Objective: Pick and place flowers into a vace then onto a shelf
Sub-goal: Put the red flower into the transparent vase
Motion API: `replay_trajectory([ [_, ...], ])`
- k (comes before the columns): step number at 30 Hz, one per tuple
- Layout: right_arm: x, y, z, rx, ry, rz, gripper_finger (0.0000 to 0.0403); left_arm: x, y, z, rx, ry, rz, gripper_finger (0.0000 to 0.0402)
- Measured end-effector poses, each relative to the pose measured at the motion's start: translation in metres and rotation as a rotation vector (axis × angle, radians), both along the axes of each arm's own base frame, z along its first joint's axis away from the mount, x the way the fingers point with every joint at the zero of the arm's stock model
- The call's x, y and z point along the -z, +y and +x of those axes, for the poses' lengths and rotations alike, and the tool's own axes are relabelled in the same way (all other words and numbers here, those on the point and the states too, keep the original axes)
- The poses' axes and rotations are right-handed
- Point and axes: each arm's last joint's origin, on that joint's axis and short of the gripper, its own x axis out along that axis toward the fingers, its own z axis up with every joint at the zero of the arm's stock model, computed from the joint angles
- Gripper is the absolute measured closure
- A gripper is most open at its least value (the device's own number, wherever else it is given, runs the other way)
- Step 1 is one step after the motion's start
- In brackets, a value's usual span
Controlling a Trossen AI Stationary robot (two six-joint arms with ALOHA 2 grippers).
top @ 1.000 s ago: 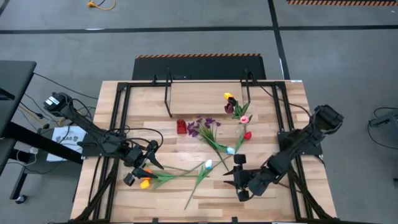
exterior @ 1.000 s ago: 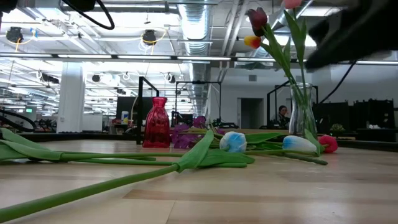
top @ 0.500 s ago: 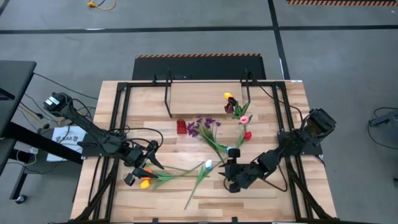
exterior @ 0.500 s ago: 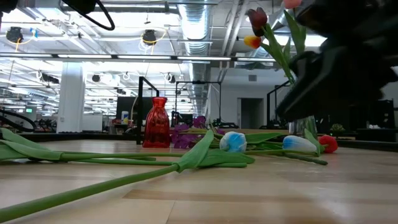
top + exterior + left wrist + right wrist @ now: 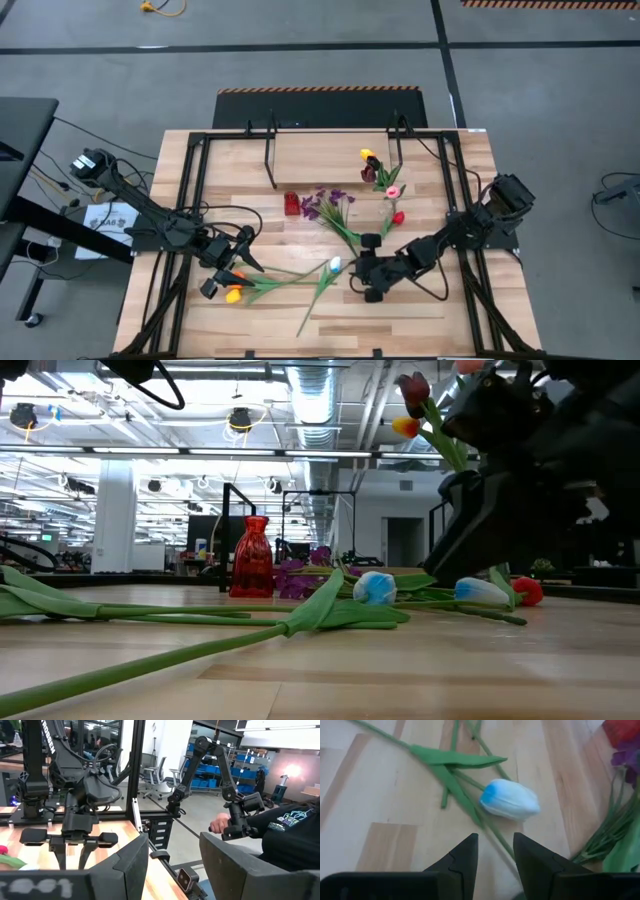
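A clear glass vase (image 5: 388, 190) near the raised light wooden shelf (image 5: 330, 158) already holds maroon, yellow and pink tulips (image 5: 372, 166), so the task looks partly done. A white, blue-tinged tulip (image 5: 510, 799), an orange tulip (image 5: 233, 295), a red one (image 5: 398, 217) and a purple sprig (image 5: 325, 203) lie on the plank table (image 5: 420, 310). The right gripper (image 5: 495, 852) hovers over the white tulip's stem, fingers narrowly parted and empty; the left gripper (image 5: 222, 272) waits high above the table, fingers parted, empty.
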Motion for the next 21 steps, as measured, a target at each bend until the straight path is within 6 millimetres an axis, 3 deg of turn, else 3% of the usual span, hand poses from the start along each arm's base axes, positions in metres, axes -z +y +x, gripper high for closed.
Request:
replay_trajectory([
  [21,0.003,-0.015,0.004,0.005,0.064,0.02,0.0285,0.0,0.0,0.0,0.0,0.0,-0.001,0.0235],
])
